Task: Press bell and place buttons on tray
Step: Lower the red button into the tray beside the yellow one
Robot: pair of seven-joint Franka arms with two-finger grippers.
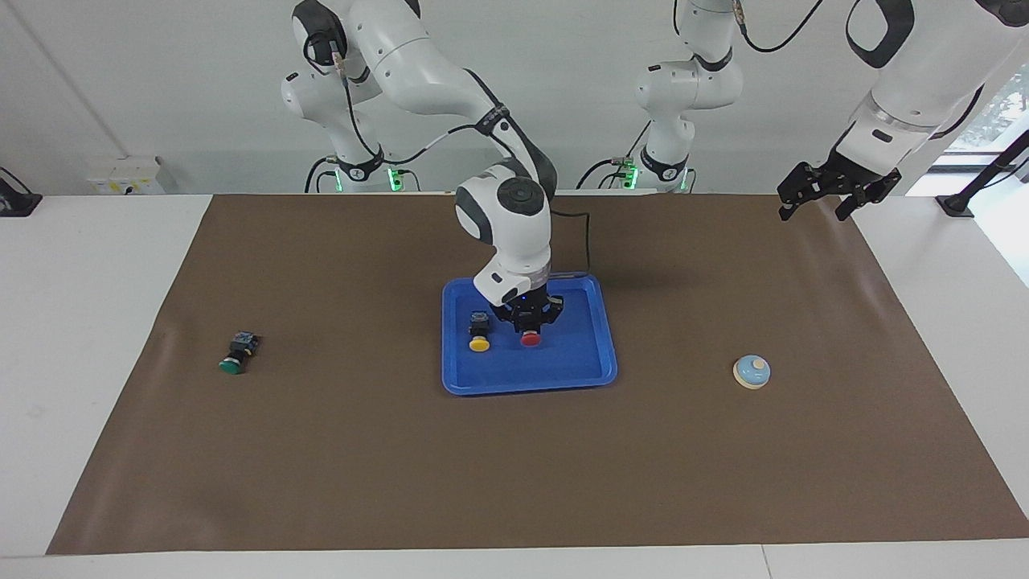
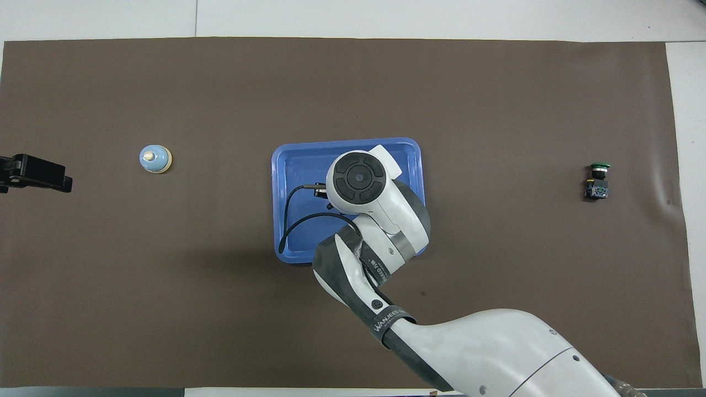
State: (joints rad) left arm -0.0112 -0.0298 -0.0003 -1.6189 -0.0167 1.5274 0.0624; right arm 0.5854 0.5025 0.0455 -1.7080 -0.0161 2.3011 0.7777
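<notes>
The blue tray [image 1: 563, 370] lies at the middle of the mat; it also shows in the overhead view [image 2: 292, 160]. The yellow button [image 1: 479, 333] lies in it. My right gripper [image 1: 529, 326] is down in the tray, fingers closed on the black body of the red button [image 1: 530, 339], beside the yellow one. In the overhead view the right arm hides both buttons. The green button [image 1: 235, 355] [image 2: 597, 179] lies on the mat toward the right arm's end. The bell [image 1: 752, 371] [image 2: 155, 159] stands toward the left arm's end. My left gripper [image 1: 836, 197] [image 2: 33, 172] waits open, raised over the mat's edge.
A brown mat [image 1: 321, 466] covers most of the white table. A black cable [image 2: 289, 220] loops from the right arm's wrist over the tray. A black stand foot [image 1: 961, 201] sits on the table at the left arm's end.
</notes>
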